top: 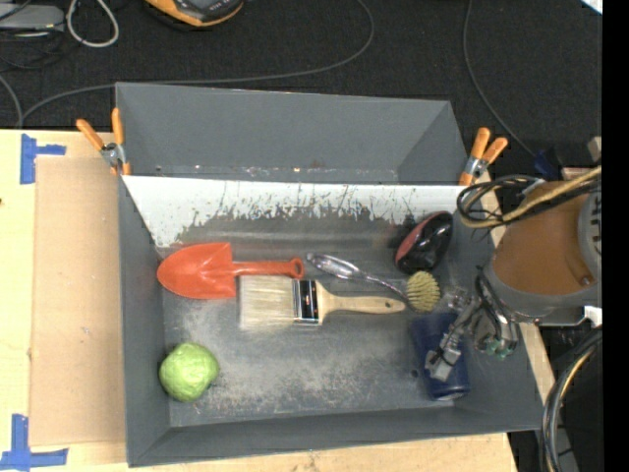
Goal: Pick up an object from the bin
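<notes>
My gripper [447, 354] hangs low at the bin's right side, near the front corner. It is directly over a dark blue object [425, 340] lying on the floor there, and hides part of it. Just behind it lies a small round brush head with tan bristles [423, 290]. A black and red rounded thing [425, 241] rests further back against the right wall.
A paintbrush with a wooden handle [295, 303] lies across the middle, the round-headed brush's clear, silvery handle just behind it. An orange toy shovel [197, 268] lies to the left. A green ball [188, 371] sits in the front left corner. The arm's brown cover overhangs the right rim.
</notes>
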`<control>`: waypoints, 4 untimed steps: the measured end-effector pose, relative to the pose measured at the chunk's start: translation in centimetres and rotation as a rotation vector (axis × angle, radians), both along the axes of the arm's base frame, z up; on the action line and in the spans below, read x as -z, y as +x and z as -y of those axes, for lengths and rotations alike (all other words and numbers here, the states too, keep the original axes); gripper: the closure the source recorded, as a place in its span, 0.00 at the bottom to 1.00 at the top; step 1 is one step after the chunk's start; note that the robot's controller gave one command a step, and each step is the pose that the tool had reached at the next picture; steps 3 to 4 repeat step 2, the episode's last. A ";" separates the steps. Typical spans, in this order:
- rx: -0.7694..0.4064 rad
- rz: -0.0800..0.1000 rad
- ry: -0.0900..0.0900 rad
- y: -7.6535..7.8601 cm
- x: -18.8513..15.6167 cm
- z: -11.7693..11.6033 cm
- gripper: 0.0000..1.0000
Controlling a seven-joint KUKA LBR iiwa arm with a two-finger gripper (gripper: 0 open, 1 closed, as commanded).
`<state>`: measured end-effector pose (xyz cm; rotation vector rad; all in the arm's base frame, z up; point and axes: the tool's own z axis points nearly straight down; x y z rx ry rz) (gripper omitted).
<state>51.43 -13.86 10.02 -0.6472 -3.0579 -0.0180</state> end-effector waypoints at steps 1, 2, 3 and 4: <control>0.230 0.015 -0.006 -0.2 3.0 0.5 0.00; 0.338 0.016 0.001 -1.3 2.8 0.0 1.00; 0.338 0.016 0.001 -1.3 2.8 0.0 1.00; 0.338 0.016 0.001 -1.3 2.8 0.0 1.00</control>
